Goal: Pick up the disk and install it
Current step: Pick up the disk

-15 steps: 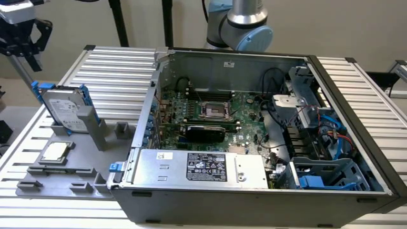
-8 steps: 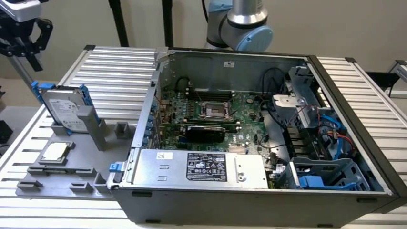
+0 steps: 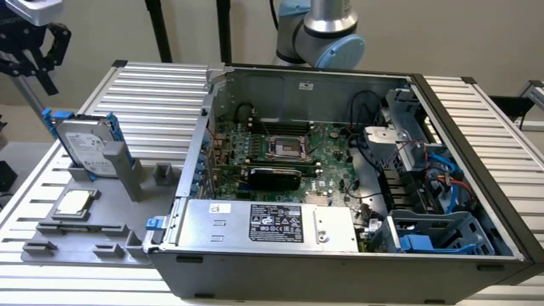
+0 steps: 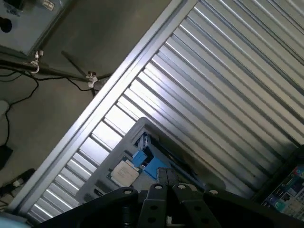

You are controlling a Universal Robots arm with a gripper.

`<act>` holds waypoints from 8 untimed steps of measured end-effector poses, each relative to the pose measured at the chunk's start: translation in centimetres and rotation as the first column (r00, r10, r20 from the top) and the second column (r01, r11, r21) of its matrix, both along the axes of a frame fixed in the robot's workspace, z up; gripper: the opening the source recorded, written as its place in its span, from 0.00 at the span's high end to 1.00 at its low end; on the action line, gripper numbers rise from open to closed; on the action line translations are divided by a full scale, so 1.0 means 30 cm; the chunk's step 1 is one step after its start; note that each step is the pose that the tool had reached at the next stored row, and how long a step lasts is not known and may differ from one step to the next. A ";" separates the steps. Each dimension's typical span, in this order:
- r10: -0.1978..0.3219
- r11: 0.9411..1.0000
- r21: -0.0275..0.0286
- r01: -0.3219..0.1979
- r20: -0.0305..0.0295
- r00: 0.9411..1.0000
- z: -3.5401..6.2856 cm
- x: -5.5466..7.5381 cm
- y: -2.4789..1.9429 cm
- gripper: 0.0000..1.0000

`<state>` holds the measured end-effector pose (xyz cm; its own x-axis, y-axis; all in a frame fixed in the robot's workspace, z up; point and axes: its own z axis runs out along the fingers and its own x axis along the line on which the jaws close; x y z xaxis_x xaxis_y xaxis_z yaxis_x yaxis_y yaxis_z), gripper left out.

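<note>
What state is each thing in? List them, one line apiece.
disk: upright in the grey stand, not grasped.
CPU chip: lying flat on the grey stand.
computer case: side open, interior exposed.
power supply: mounted inside the case.
gripper: hovers above the stand, apart from the disk.

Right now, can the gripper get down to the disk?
Probably yes: the gripper hangs above and apart from the disk, which stands on edge in the grey holder beside the open case, top edge uncovered, nothing between them.
</note>
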<state>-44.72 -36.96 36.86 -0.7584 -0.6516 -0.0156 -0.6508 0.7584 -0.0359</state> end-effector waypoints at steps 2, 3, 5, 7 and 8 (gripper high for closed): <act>0.037 0.999 0.000 -0.037 0.000 0.999 0.000 0.000 0.000 0.89; 0.055 0.999 0.000 -0.055 0.000 0.999 0.000 0.000 0.000 0.89; 0.090 0.996 0.000 -0.090 0.000 0.996 0.000 0.000 0.000 0.89; 0.128 0.992 0.000 -0.128 0.000 0.992 0.000 0.000 0.000 0.89; 0.146 0.989 0.000 -0.146 0.000 0.989 0.000 0.000 0.000 0.89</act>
